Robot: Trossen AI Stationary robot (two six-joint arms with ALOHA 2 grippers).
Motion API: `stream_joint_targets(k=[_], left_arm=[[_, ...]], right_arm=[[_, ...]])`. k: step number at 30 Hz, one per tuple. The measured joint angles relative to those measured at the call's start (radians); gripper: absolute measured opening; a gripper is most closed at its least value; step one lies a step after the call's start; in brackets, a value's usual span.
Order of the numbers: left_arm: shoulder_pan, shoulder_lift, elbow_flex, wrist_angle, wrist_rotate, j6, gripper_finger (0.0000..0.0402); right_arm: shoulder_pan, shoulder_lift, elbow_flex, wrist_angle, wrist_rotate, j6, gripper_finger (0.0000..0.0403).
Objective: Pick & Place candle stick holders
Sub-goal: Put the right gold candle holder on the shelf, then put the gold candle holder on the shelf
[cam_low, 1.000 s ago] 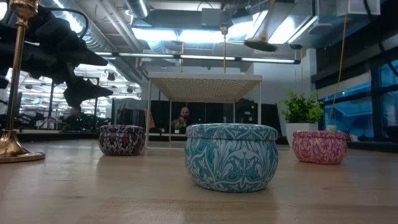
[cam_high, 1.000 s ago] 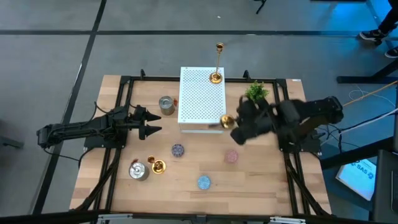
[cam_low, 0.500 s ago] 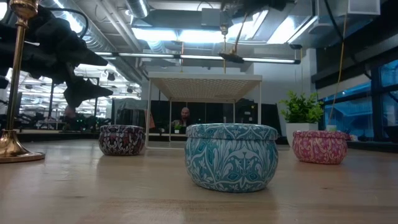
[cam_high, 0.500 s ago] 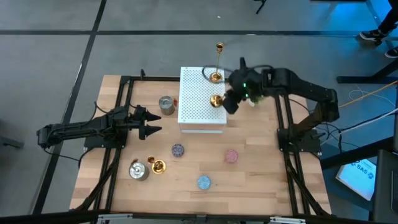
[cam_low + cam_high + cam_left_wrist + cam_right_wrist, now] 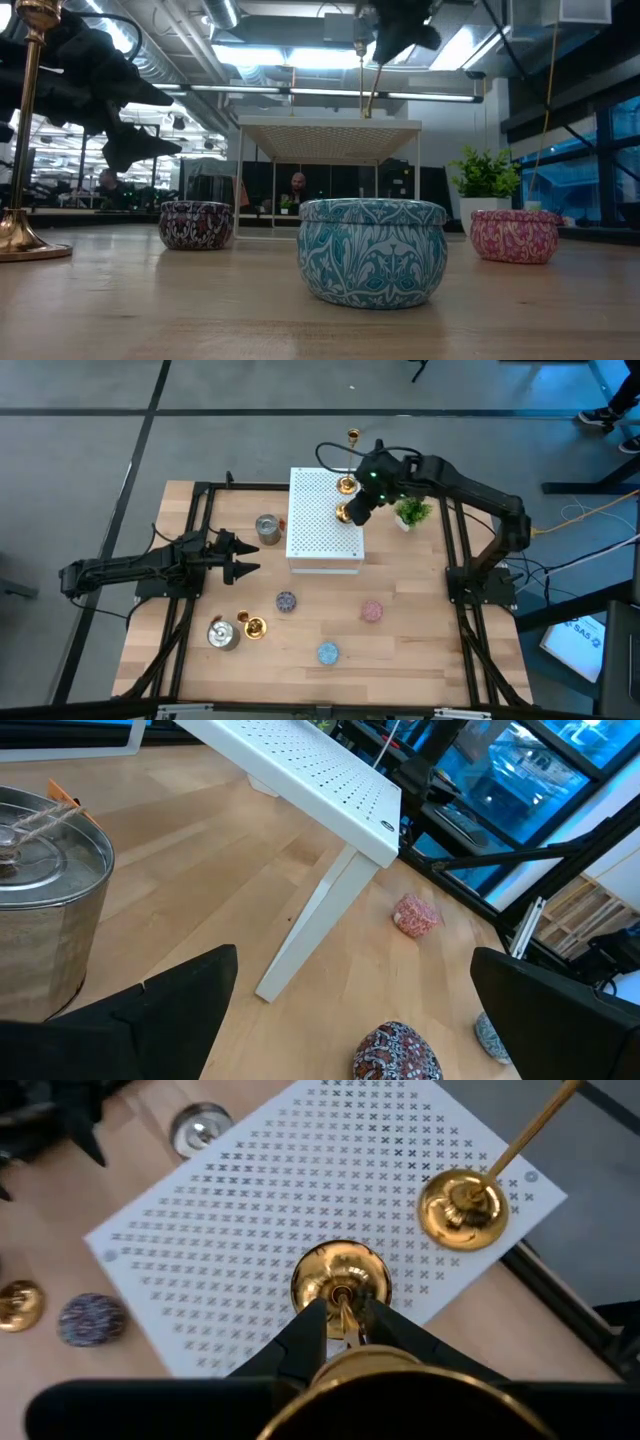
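So far, one tall thin gold candlestick holder with a round base (image 5: 347,482) stood on the white perforated metal stand (image 5: 324,525) near the upper centre of the high view, and a second, shorter gold holder with a domed round base (image 5: 343,513) hung just over the stand's upper right part, pinched by its thin stem between the nearly closed fingers of the right gripper (image 5: 352,512); it looked not yet set down. Left on the wooden table (image 5: 420,650) in the lower left of the frame were a small gold holder (image 5: 253,626) beside a silvery round cup (image 5: 223,634), another silvery cylindrical tin (image 5: 267,528) just left of the stand, and three small patterned round tins, dark (image 5: 286,601), pink (image 5: 373,610) and blue (image 5: 328,653). By my judgement the task was well under way. The right arm reached from the right edge up and across toward the stand, passing a small green potted plant (image 5: 411,512). The left gripper (image 5: 243,557) waited at centre left, fingers spread wide and empty.
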Motion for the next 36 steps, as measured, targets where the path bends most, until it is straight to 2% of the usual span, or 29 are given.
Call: stream_joint_targets(k=[14, 22, 31, 36], left_arm=[[0.000, 0.000, 0.000, 0.000, 0.000, 0.000, 0.0400], [0.000, 0.000, 0.000, 0.000, 0.000, 0.000, 0.0400], [0.000, 0.000, 0.000, 0.000, 0.000, 0.000, 0.0400], [0.000, 0.000, 0.000, 0.000, 0.000, 0.000, 0.0400]], right_arm=[[-0.079, 0.027, 0.000, -0.003, 0.003, -0.026, 0.0069], [-0.079, 0.027, 0.000, -0.003, -0.038, -0.059, 0.0123], [-0.079, 0.027, 0.000, -0.009, -0.053, -0.072, 0.0127], [-0.078, 0.015, 0.000, -0.078, -0.052, -0.108, 0.0127]])
